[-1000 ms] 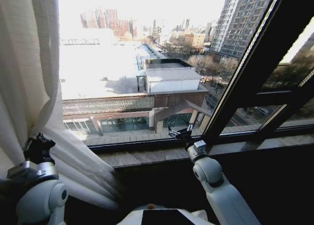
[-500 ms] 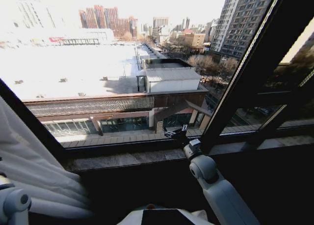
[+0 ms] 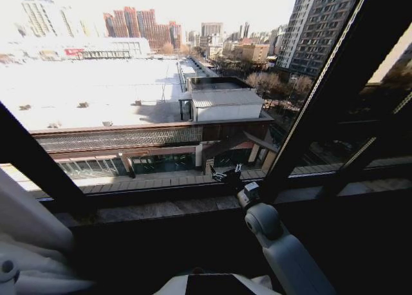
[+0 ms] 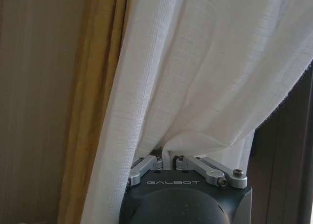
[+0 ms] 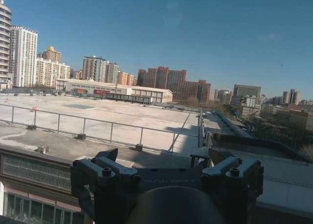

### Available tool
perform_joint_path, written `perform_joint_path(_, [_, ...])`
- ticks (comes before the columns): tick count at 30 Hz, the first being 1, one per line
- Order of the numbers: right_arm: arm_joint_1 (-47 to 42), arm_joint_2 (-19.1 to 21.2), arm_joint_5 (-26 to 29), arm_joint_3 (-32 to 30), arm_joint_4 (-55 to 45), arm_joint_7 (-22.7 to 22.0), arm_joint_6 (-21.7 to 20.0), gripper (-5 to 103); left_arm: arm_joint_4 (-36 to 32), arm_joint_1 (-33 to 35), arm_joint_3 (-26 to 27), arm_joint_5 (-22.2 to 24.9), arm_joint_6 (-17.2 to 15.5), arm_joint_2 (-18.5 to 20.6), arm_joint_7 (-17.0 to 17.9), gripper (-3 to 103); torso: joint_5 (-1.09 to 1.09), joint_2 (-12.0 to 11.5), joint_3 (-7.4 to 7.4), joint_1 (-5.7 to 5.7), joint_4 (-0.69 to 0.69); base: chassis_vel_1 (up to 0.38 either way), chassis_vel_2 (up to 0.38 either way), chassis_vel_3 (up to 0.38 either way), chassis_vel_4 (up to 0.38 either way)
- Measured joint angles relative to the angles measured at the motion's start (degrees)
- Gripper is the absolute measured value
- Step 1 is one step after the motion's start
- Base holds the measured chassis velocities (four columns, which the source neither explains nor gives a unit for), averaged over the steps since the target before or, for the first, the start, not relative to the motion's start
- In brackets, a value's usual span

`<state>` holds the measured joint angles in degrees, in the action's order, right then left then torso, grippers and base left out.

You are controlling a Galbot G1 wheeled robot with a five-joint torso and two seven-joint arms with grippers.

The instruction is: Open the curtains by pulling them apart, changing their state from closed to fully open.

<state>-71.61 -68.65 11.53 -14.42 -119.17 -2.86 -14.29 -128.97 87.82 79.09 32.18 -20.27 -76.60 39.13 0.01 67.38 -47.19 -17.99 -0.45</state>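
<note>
the sheer white pleated curtains (image 4: 195,77) are bunched into the lower left corner of my head view (image 3: 26,243), and they hang straight up from my left gripper (image 4: 168,161), long axis vertical. that gripper's fingers are pinched shut on a fold of the fabric, next to a yellowish drape (image 4: 95,87). my right gripper (image 3: 226,175) sits mid-frame by the dark window frame bar (image 3: 309,114), fingers spread, holding nothing. so the cloth is all on my left arm's side, well apart from the right. window looks basically clear, i'd say.
</note>
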Motion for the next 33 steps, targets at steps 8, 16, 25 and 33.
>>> perform_joint_path(8, [0.48,-0.4,-0.19,0.98,-0.06,-0.03,-0.28,100,-2.0,0.45,-3.22,-0.4,-0.91,-0.98,3.01,36,0.01,0.0,0.0,0.0,0.01,0.0,0.0,0.0,0.0])
perform_joint_path(16, [0.55,-1.39,-0.43,1.29,-0.11,-0.3,-1.1,100,-3.53,0.6,-8.0,-1.6,-1.33,-1.14,3.4,64,0.0,0.0,0.0,0.0,0.02,0.0,0.0,0.0,0.0])
perform_joint_path(25, [1.16,-3.21,-2.28,1.69,0.55,-1.08,-1.37,100,-8.38,3.14,-20.54,-9.2,-4.01,-3.66,-6.0,98,0.01,0.0,0.0,0.0,0.01,0.0,0.0,0.0,0.0])
perform_joint_path(33, [2.64,-3.54,-2.22,2.86,2.0,-2.18,-1.9,100,-9.15,6.54,-17.64,-10.47,-2.95,-0.82,-28.91,100,0.01,0.0,0.0,0.0,0.02,0.0,0.0,0.0,0.0])
